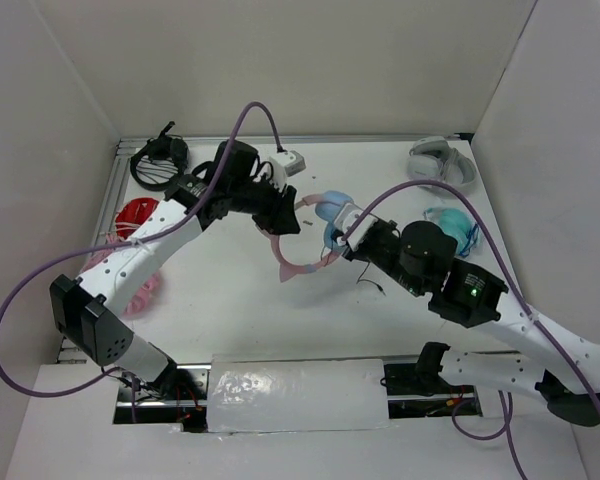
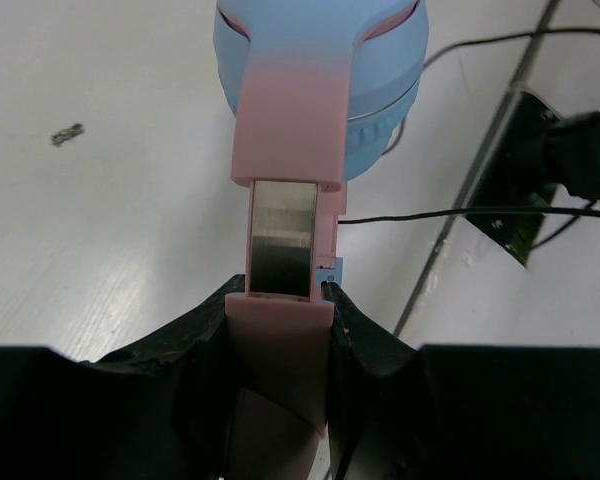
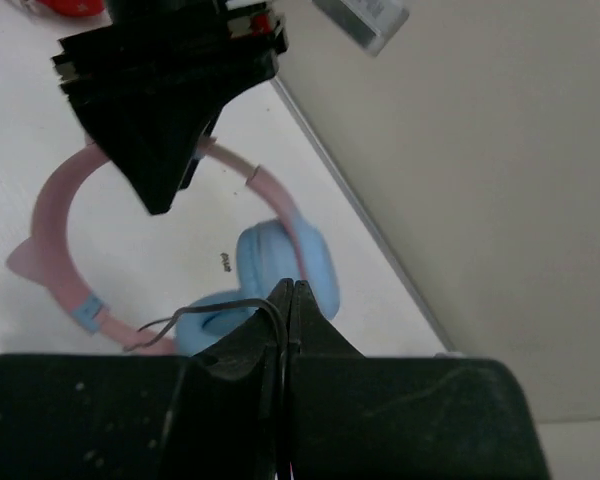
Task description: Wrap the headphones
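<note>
The headphones have a pink headband (image 1: 292, 266) with small cat ears and light blue ear cups (image 1: 332, 214), and are held up above mid-table. My left gripper (image 1: 280, 220) is shut on the headband (image 2: 280, 330) just below its metal slider, with one blue ear cup (image 2: 320, 60) ahead of it. My right gripper (image 1: 352, 240) is at the ear cups and is shut on the thin dark cable (image 3: 225, 303). In the right wrist view the blue cups (image 3: 298, 262) and the headband (image 3: 52, 225) lie beyond its closed gripper (image 3: 292, 292). The cable (image 2: 460, 212) also runs across the left wrist view.
Black headphones (image 1: 158, 160) lie at the back left, with red ones (image 1: 135, 215) and all-pink ones (image 1: 130, 292) along the left edge. Grey-white headphones (image 1: 442, 162) and teal ones (image 1: 458, 228) lie at the back right. A small white device (image 1: 290, 160) sits on my left arm's wrist.
</note>
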